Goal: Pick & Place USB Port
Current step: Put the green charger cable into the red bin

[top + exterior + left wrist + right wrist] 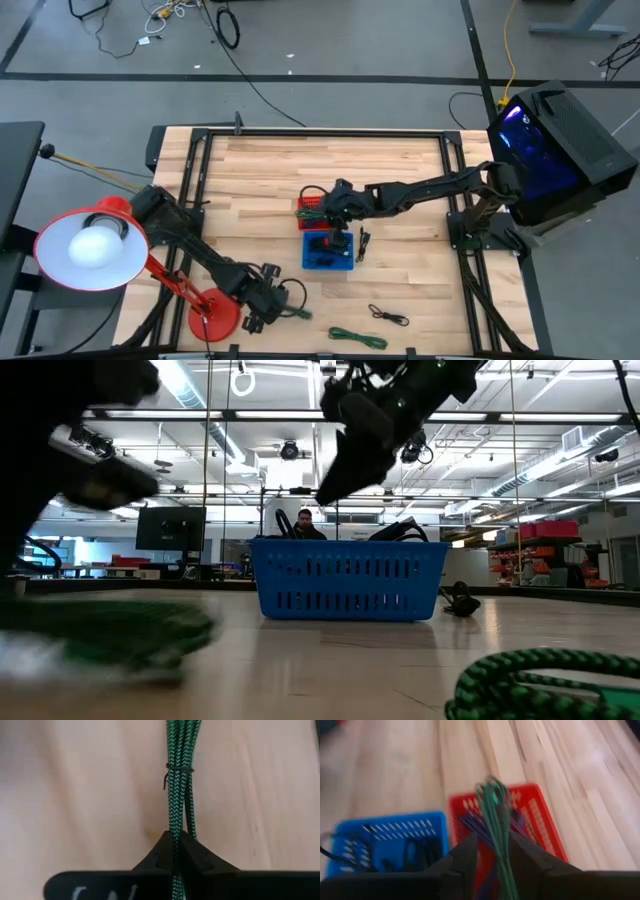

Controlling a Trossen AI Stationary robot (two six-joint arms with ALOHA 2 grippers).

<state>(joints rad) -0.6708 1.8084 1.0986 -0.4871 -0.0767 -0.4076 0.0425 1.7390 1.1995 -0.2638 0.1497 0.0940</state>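
A green braided USB cable bundle (179, 765), bound by a thin black tie (179, 768), lies on the wooden table near its front edge. My left gripper (176, 845) is shut on it there, beside the red lamp base (215, 318). My right gripper (492, 850) is at mid-table, above the red basket (540, 820), part open and empty above a second green cable bundle (492, 800). The blue basket (328, 250) stands next to the red one on its near side. Purple cables (470, 825) lie in the red basket. My left gripper pinches the green bundle (175, 827) between its two fingertips, a little way from the black tie. The fingers come steeply from above and lie across the strands. The rest of the bundle runs on over the table top; whether it is lifted I cannot tell. My right gripper holds nothing between its two fingers, slanting down from the table's right side. The second green bundle's looped end (490, 785) sticks out over the red basket's rim. The bundle lies in the red basket.
Black cables lie in the blue basket (345, 578) and loose on the table (362, 242) (388, 317). Another green cable (358, 338) lies by the front edge. A red lamp (90, 248) stands at the left. A black frame (200, 170) rims the table.
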